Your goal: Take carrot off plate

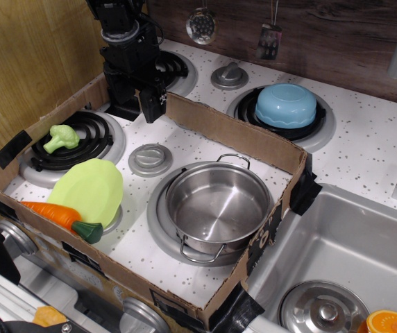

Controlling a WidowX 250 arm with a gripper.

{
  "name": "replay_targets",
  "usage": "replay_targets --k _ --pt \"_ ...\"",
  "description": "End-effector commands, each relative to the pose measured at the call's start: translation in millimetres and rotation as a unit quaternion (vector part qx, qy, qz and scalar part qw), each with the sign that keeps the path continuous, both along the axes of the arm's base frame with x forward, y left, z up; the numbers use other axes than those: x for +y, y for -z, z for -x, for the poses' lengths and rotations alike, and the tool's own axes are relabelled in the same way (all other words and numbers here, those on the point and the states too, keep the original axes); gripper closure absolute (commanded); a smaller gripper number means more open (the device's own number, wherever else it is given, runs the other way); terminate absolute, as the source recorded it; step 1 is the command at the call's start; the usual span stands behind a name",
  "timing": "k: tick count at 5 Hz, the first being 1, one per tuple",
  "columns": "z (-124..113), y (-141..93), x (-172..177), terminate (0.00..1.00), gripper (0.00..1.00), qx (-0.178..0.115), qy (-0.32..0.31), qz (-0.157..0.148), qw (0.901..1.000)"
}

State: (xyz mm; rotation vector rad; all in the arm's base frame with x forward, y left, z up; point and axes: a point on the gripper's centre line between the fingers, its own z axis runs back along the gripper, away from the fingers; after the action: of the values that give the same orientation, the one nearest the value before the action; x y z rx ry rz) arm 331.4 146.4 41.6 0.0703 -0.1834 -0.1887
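In the single overhead view, the black robot gripper hangs at the back of the cardboard-walled stove top, near the rear wall of the cardboard box. Its fingers point down, but whether they stand apart or together I cannot tell, as the dark parts merge.

The small orange plastic toy carrot with a dark green stub top lies well forward of the gripper and to its left in the picture, at the front edge of the round lime-green plastic plate. Its green end rests by the plate's rim; the orange tip reaches out towards the box wall. Whether it still bears on the plate is hard to judge.

To do the step well, the gripper should travel forward over the light green toy broccoli, open, and come down across the carrot's thick middle, closing across its narrow width so it does not roll. The box wall is close, so a steep approach seems wise.

The steel pot and light blue bowl lie aside of that path.

No readable writing or brand shows.
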Motion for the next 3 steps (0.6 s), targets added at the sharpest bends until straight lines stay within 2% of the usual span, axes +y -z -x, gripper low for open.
replay_targets --k 1,2,3 --pt "0 0 0 0.00 0.00 0.000 0.000 0.000 1.0000" --pt "0 -8 -3 0.00 0.00 -0.019 -0.066 -0.016 0.9975" --pt "8 -21 -5 0.00 0.00 -0.053 -0.130 -0.031 0.9896"
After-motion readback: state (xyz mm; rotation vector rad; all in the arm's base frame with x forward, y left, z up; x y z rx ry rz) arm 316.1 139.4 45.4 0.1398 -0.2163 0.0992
